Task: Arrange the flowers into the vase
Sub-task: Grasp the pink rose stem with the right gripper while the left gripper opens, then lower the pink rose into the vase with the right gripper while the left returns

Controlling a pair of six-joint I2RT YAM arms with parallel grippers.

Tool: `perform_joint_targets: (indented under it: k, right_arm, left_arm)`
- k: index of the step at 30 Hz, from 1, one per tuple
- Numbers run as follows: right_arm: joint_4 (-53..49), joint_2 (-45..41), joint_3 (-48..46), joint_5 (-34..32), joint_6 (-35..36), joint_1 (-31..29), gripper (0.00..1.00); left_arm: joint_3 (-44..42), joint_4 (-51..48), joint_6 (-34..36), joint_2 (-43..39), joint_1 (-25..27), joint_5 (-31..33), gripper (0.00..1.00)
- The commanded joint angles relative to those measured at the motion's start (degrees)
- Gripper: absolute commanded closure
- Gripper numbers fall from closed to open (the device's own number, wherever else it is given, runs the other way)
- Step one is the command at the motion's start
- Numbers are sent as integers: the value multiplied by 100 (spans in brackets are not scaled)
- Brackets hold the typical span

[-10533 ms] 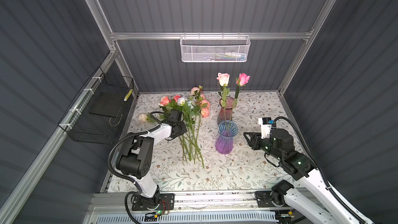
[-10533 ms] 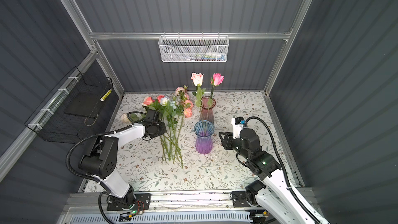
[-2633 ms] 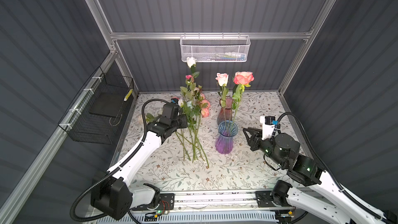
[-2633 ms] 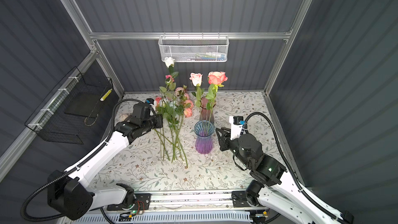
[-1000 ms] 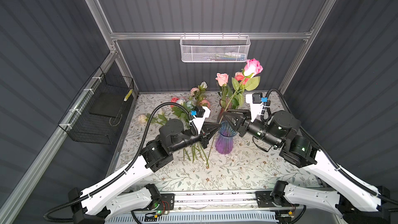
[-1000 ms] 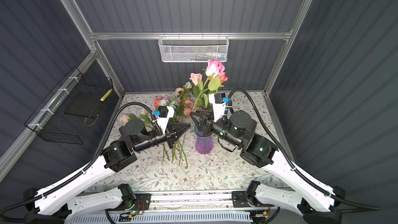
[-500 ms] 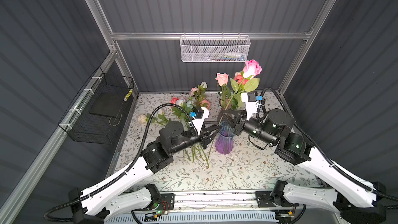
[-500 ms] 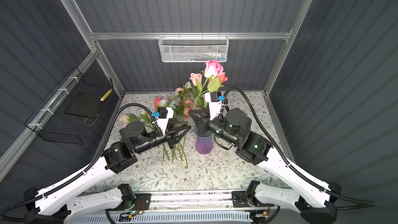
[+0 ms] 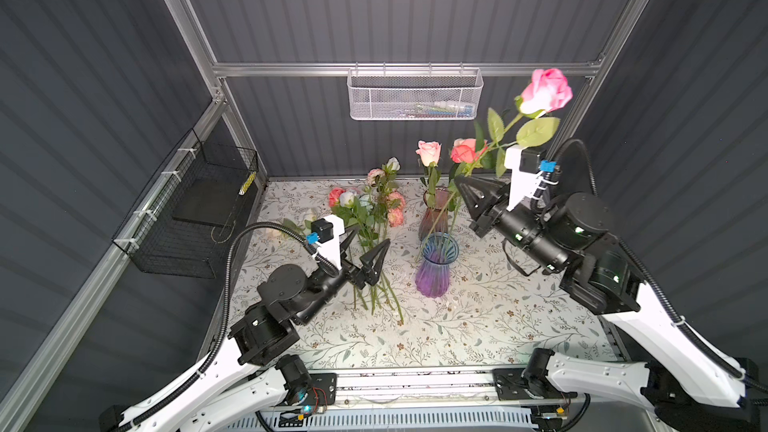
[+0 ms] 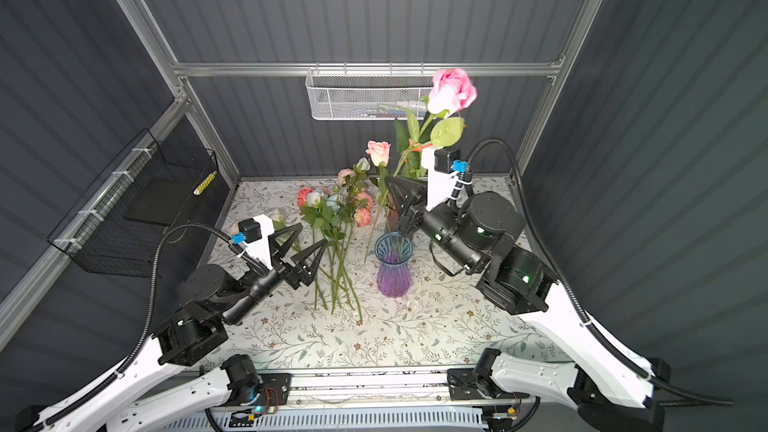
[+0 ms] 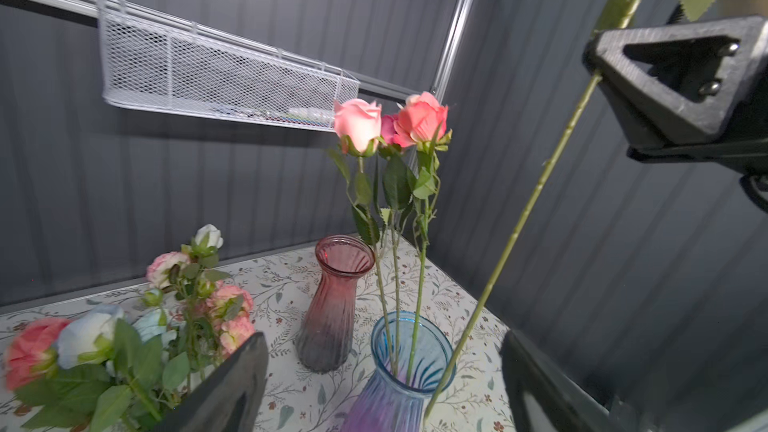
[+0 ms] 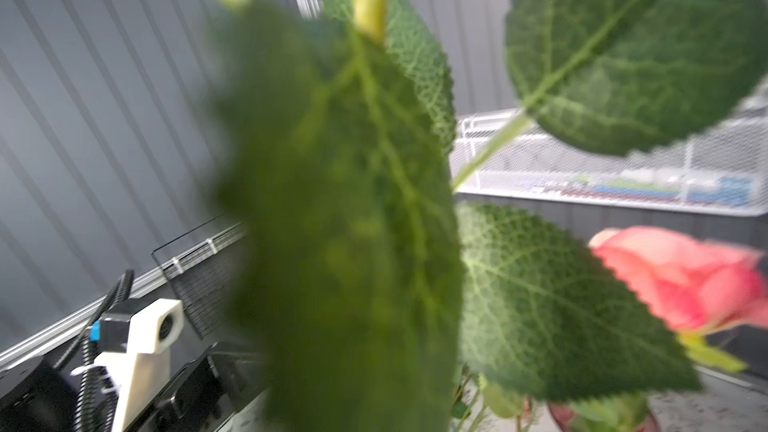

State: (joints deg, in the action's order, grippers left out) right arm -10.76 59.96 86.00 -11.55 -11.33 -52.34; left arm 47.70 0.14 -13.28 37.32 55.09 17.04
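My right gripper (image 9: 459,179) is shut on the green stem of a tall pink rose (image 9: 544,91), held slanted above the table. The stem's lower end hangs just outside the rim of the blue-purple vase (image 11: 399,392). Three roses (image 11: 390,122) stand in that vase. The other flowers (image 9: 365,218) lie in a bunch on the table, left of the vases. My left gripper (image 9: 368,243) is open and empty above their stems; the blue vase shows between its fingers (image 11: 232,384) in the left wrist view. Leaves (image 12: 353,222) hide the right jaws in the right wrist view.
An empty red glass vase (image 9: 432,214) stands just behind the blue one. A white mesh basket (image 9: 415,95) hangs on the back rail and a black wire basket (image 9: 195,218) on the left wall. The table carries a floral cloth (image 9: 478,326).
My left gripper has opened, let go of the pink rose's stem and drawn back to the left. My right gripper has shut on that stem and lifted it up and to the right.
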Motion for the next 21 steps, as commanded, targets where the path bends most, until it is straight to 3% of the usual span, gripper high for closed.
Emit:
perform_joint_targets:
  k: [1, 7, 21]
  right_arm:
    - [-200, 206, 334, -740, 911, -5, 92]
    - [-274, 613, 277, -991, 1172, 79, 91]
    - [-642, 780, -1110, -840, 369, 191, 86]
  left_arm:
    - [-142, -292, -64, -190, 30, 582, 11]
    - [-248, -442, -81, -417, 28, 757, 10]
    - [-317, -680, -79, -533, 28, 952, 7]
